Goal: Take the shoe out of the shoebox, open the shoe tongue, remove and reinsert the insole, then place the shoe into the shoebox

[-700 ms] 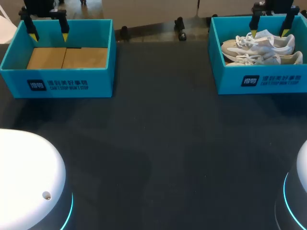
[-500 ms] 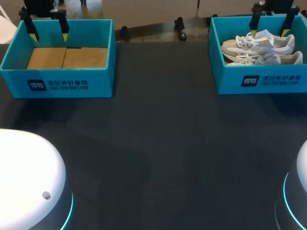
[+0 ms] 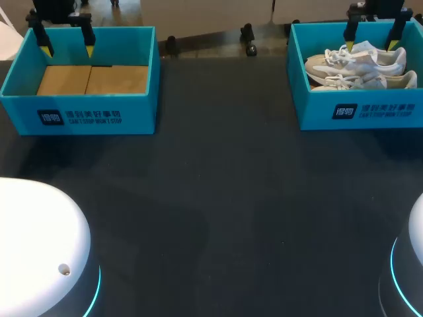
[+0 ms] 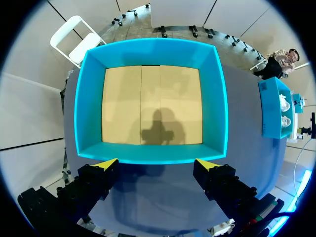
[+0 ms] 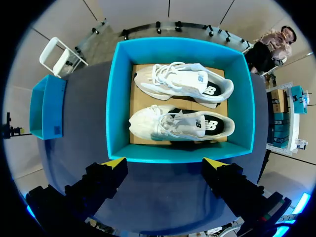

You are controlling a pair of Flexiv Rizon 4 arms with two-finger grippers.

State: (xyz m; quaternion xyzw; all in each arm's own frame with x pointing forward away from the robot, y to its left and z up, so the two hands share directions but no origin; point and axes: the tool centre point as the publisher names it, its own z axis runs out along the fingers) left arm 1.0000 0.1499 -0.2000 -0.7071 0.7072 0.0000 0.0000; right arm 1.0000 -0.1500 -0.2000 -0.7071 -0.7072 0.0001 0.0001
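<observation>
The nearer shoe (image 5: 177, 123) is laid crosswise in the shoebox (image 5: 116, 98), toe leftward; the left claw (image 4: 156, 165) and right claw (image 5: 165, 162) are held wide apart, empty.

Checked against both earlier head views: no change found. No displacement of left gripper (image 3: 68, 51) above the left shoebox (image 3: 79, 115), nor of right gripper (image 3: 371, 44) above the right shoebox (image 3: 360, 109). Finger spread same on both. Pair of shoes (image 3: 357, 63) not shifted. Nothing come or gone on table (image 3: 218, 198).

Near shoe (image 3: 357, 81) half behind shoebox wall (image 3: 317, 109)
</observation>
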